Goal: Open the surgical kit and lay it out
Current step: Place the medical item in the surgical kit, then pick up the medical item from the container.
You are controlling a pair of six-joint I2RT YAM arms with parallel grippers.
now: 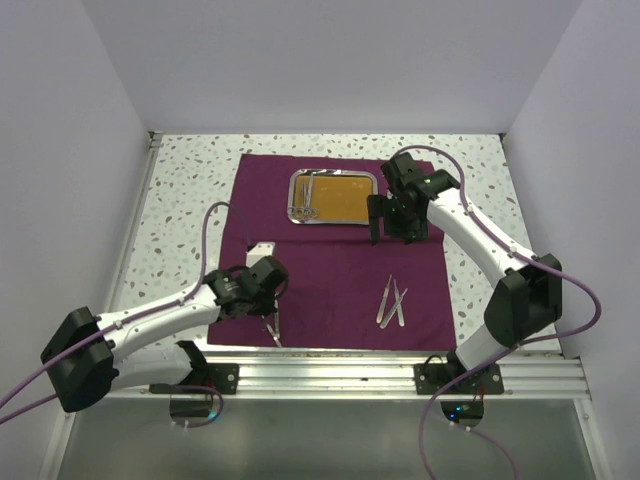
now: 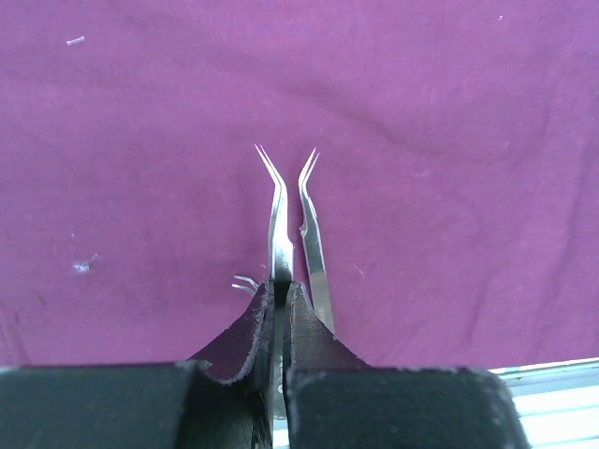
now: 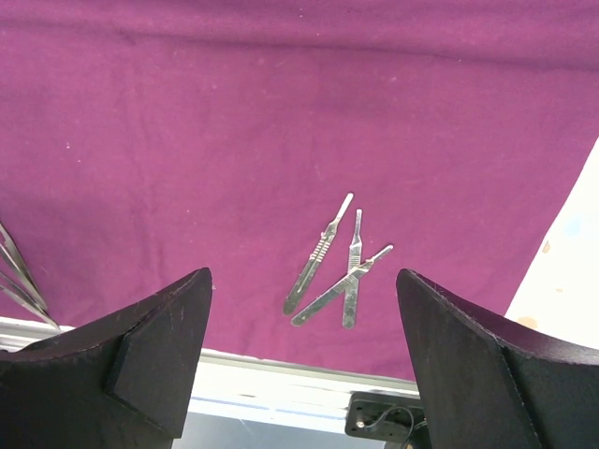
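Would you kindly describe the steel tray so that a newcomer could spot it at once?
Start from the purple cloth spread over the speckled table. At its far middle, just left of the open right hand, sits the tray. It alone is a rimmed rectangle with rounded corners and an orange-brown floor; the steel pieces nearer the arms are thin loose instruments.

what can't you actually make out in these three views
- Top view: the silver instruments in the small rectangular steel tray are too small to identify or count.
- Left wrist view: the rear ends of the two curved-tip silver tweezers vanish behind the left gripper and its black fingers, so whether it clamps one or both is unclear.
- Right wrist view: thin silver tools are cut off by the left frame edge.
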